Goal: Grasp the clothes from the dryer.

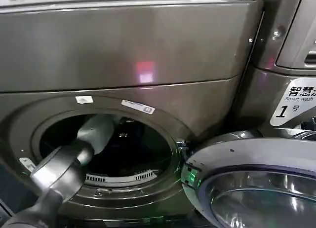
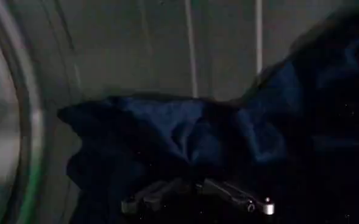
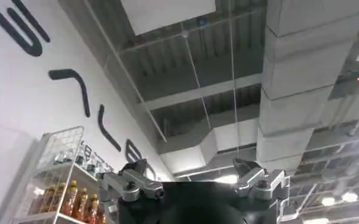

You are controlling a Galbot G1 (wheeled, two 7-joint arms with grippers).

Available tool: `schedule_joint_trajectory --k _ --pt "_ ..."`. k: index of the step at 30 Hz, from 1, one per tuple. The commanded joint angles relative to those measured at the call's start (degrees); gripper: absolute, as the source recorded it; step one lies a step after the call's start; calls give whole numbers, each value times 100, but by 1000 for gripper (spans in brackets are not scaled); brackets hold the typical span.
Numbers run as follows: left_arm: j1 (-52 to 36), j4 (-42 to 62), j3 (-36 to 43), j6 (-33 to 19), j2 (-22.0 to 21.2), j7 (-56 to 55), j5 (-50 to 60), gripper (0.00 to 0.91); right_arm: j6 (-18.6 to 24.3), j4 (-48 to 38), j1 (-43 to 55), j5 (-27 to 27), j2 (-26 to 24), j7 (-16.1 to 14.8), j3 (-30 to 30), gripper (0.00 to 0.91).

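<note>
One arm is doing the work as the robot's left arm is reaching through the round porthole of the dryer (image 1: 148, 50), its glass door (image 1: 256, 183) hanging swung open off to the right. Inside the drum, the left gripper (image 2: 196, 193) is sitting low with its fingers (image 2: 144, 197) closed together, and the clothes (image 2: 185, 137), a crumpled heap of dark navy fabric, are lying straight ahead of it and right at the fingertips, apparently pinched. The heap is running crosswise to the gripper's reach, rising higher toward one side of the drum wall. The right gripper (image 3: 194, 182) is idling well away from the machine, pointing up at the ceiling with its fingers standing open and holding nothing. The left gripper has likely already closed on the fabric.
</note>
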Motion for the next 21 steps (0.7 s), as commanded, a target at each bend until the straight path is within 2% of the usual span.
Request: schedule_joint_trajectory --k 1,4,7,15,18,21 --pt "1545 -2602 -2220 574 415 -1901 -1036 0 0 28 27 -3 -32 21 -43 907" --pt "2077 -3615 -2600 579 381 -2465 -1718 0 7 30 12 -4 -9 24 -53 907" --pt "2436 -4145 -2879 425 176 -3233 -2224 0 19 5 -36 4 -7 23 6 907" --pt "3456 -5259 -3485 -470 -92 -5075 -2815 0 102 -16 -99 46 1 21 90 907" --pt "3982 -5828 -3737 -931 -184 -5408 -3284 0 107 0 -80 53 -14 51 57 907" --pt "4501 -6531 -3955 -1226 -322 -5645 -3266 0 63 23 -70 -41 -19 70 -6 907"
